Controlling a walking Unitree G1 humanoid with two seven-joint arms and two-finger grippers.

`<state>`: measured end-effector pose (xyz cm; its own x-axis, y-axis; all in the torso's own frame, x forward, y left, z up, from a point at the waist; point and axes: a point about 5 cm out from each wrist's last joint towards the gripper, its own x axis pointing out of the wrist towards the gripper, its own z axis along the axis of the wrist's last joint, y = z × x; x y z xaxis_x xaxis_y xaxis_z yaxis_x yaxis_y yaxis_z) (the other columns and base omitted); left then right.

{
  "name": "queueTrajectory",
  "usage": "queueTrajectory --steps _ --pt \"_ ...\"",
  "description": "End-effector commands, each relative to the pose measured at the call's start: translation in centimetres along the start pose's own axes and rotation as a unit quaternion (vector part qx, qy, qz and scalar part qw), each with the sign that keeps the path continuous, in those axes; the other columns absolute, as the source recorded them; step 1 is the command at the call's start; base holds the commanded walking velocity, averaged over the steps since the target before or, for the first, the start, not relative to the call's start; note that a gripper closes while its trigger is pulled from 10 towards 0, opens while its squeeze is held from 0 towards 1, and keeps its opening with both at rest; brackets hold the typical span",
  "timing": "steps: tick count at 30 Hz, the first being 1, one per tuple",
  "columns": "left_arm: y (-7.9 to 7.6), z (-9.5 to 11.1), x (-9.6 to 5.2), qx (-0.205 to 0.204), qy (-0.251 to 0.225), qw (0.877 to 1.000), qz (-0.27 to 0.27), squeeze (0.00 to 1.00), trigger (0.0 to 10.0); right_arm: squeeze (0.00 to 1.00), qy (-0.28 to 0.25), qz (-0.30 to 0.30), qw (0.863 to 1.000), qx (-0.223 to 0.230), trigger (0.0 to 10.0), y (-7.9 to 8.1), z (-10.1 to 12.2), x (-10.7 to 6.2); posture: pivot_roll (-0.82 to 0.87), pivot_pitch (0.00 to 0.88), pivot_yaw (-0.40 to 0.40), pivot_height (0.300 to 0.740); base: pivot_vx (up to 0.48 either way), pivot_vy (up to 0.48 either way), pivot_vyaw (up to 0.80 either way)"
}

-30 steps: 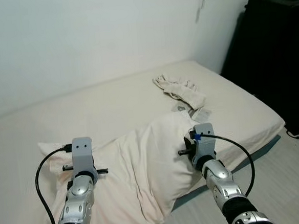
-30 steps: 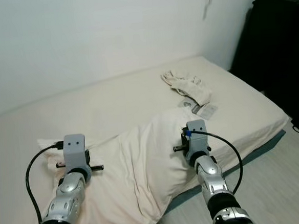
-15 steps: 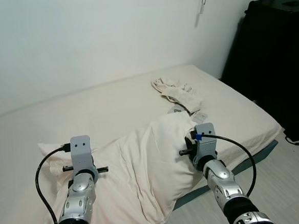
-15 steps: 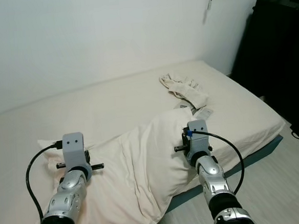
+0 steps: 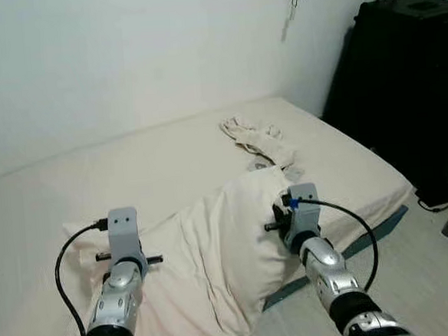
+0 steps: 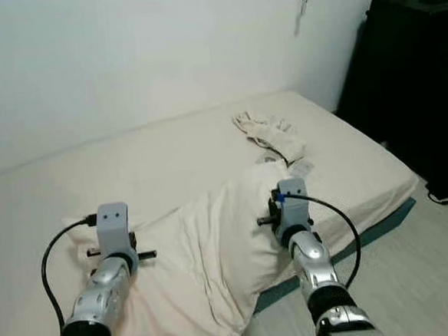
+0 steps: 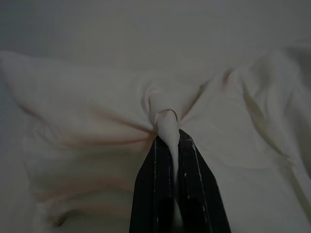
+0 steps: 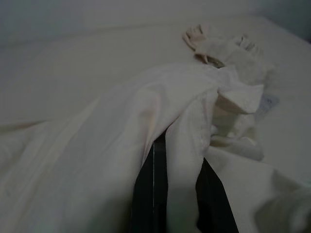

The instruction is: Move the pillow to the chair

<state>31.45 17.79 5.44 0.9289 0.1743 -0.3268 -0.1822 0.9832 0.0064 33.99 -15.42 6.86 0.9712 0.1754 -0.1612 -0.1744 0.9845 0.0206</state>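
Here the left pincer (image 7: 171,145) pinches a gathered fold of the pillow (image 5: 214,253), and the right pincer (image 8: 177,155) clamps a fold at the pillow's opposite end, cloth pressed between its black fingers. Holding both ends probably keeps the limp pillow spread between the arms for carrying. The pillow is held up over the near edge of the bed (image 5: 131,159), one end drooping over that edge toward the floor (image 5: 424,277). Crumpled pale cloths (image 5: 256,135) lie toward the bed's far right corner. A black case (image 5: 402,71) stands beyond the bed's right edge, likely narrowing any turn that way.
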Motion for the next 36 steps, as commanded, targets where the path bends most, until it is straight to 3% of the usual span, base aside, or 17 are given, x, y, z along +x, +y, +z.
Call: queueTrajectory --steps 1,5,14,20,23,28,36 --pt "0.1 0.6 0.2 0.01 -0.019 1.0 0.007 0.0 10.0 0.0 -0.007 0.0 1.0 0.009 10.0 0.1 0.4 0.2 -0.03 0.073 -0.016 0.74 0.0 0.0 0.0" --pt "-0.6 0.4 -0.2 0.03 -0.027 0.999 -0.03 0.0 10.0 0.0 -0.009 0.018 1.0 -0.02 10.0 0.0 0.3 0.0 -0.02 0.063 -0.023 0.74 0.0 0.0 0.0" --pt "0.2 -0.2 -0.9 0.022 -0.037 0.999 0.008 0.0 10.0 0.0 0.0 0.008 1.0 -0.008 10.0 0.1 -0.5 -0.3 -0.01 0.075 -0.013 0.74 0.0 0.0 0.0" --pt "-0.5 -0.1 -0.7 0.023 -0.038 0.999 -0.013 0.0 10.0 0.0 -0.004 0.018 1.0 0.001 10.0 0.4 -0.6 -0.5 -0.03 0.071 -0.004 0.74 0.0 0.0 0.0" --pt "-1.0 0.0 -0.6 0.032 -0.042 0.998 -0.025 0.0 10.0 0.0 0.0 0.002 1.0 0.016 10.0 0.0 -0.8 -0.7 -0.03 0.063 -0.003 0.74 0.0 0.0 -0.68" --pt "-2.0 0.3 -0.7 0.057 -0.056 0.996 -0.047 0.0 10.0 0.0 0.006 -0.001 1.0 -0.003 10.0 -0.5 -1.3 -1.1 -0.04 0.056 -0.005 0.74 0.0 0.0 -0.8" --pt "-1.7 0.4 -0.8 0.053 -0.062 0.996 -0.033 0.0 10.0 0.0 0.014 -0.003 1.0 -0.002 10.0 -0.8 -1.6 -1.2 -0.03 0.056 -0.02 0.74 0.0 0.0 -0.8"
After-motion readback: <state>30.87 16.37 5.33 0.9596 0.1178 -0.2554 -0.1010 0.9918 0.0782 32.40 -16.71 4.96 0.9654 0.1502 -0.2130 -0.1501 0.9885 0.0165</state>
